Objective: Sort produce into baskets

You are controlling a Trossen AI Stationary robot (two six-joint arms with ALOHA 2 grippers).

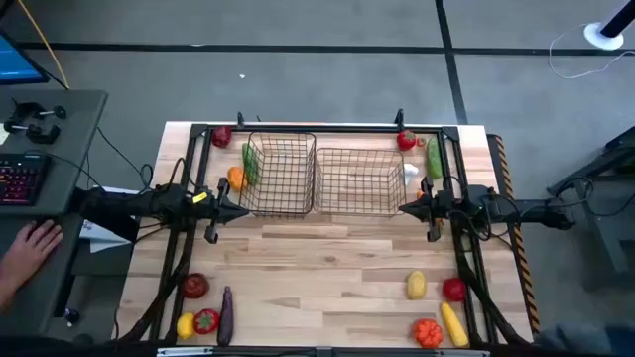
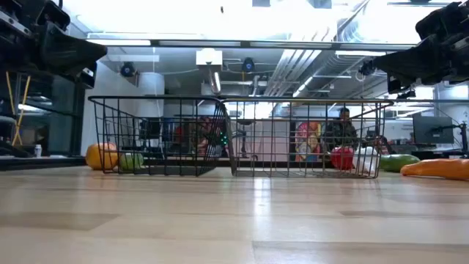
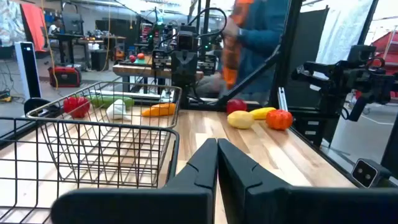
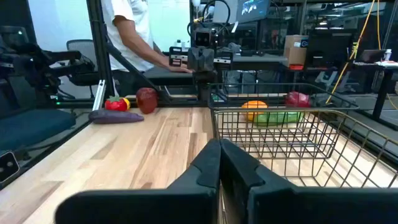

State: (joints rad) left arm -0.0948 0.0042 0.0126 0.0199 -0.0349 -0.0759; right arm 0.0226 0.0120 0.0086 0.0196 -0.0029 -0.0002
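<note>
Two dark wire baskets stand side by side at the table's far middle, the narrower one (image 1: pixel 280 174) on the left and the wider one (image 1: pixel 359 180) on the right; no produce shows inside them. Produce lies in four groups. A red piece (image 1: pixel 220 136), a green one (image 1: pixel 248 164) and an orange one (image 1: pixel 236 178) lie far left. Red (image 1: pixel 406 140), green (image 1: pixel 434 157) and white (image 1: pixel 411 172) pieces lie far right. My left gripper (image 1: pixel 241 210) hovers shut by the narrow basket's near left corner. My right gripper (image 1: pixel 405 208) hovers shut by the wide basket's near right corner.
Near left lie a red apple (image 1: pixel 194 286), a purple eggplant (image 1: pixel 225 312), a yellow piece (image 1: pixel 185 324) and a red pepper (image 1: pixel 206 320). Near right lie yellow (image 1: pixel 416 286), red (image 1: pixel 453 289), long yellow (image 1: pixel 453 322) and orange (image 1: pixel 428 332) pieces. A person's hand (image 1: pixel 35 243) rests left of the table.
</note>
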